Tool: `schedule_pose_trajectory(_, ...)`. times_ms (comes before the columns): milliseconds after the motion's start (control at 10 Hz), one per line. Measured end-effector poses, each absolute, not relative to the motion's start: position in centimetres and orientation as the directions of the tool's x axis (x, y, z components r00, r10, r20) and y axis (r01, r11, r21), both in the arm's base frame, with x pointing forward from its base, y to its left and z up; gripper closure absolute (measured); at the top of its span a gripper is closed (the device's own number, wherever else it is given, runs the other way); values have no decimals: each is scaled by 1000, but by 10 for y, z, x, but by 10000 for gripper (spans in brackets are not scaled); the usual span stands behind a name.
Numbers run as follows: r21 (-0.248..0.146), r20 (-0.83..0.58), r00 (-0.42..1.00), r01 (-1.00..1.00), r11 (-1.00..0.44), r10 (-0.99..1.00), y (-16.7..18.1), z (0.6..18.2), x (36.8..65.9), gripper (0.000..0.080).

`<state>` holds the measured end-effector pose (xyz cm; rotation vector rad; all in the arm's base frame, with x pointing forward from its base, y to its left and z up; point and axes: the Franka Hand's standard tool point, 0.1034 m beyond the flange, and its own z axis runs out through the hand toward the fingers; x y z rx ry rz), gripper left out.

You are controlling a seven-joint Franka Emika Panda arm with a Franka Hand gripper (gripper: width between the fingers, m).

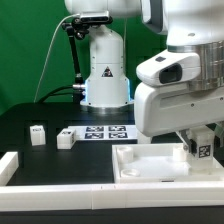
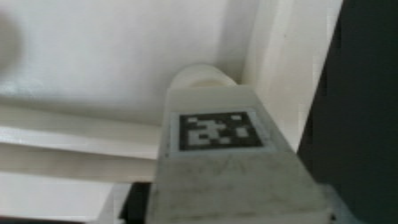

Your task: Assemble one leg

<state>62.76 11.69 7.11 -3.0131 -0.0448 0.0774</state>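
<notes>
My gripper (image 1: pixel 203 140) is shut on a leg (image 1: pixel 203 151), a small white post with a black-and-white tag, and holds it upright over the near right corner of the large white square panel (image 1: pixel 150 166). In the wrist view the held leg (image 2: pixel 217 130) fills the middle. Its tip points at the panel's inner corner (image 2: pixel 107 100), next to the raised rim (image 2: pixel 276 60). I cannot tell whether the tip touches the panel. Two more legs (image 1: pixel 37 134) (image 1: pixel 66 138) lie loose on the black table at the exterior view's left.
The marker board (image 1: pixel 108 131) lies in front of the robot base (image 1: pixel 105 75). A long white rail (image 1: pixel 55 183) runs along the front edge and turns up at the left end. Black table (image 2: pixel 365 100) shows beyond the panel's rim.
</notes>
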Motion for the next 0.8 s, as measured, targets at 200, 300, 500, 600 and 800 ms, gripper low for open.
schedule_pose_trajectory(200,-105,-70,961,-274,-956,-268,114,71,625,509)
schedule_pose_trajectory(300,-98,-69,929,-370,-924,-364,113,70,624,509)
schedule_pose_trajectory(500,-87,-78,841,-541,-837,-536,111,70,623,509)
schedule_pose_trajectory(600,-79,-84,794,-608,-790,-602,110,70,623,509)
schedule_pose_trajectory(800,-62,-102,589,-808,-586,-802,108,70,624,509)
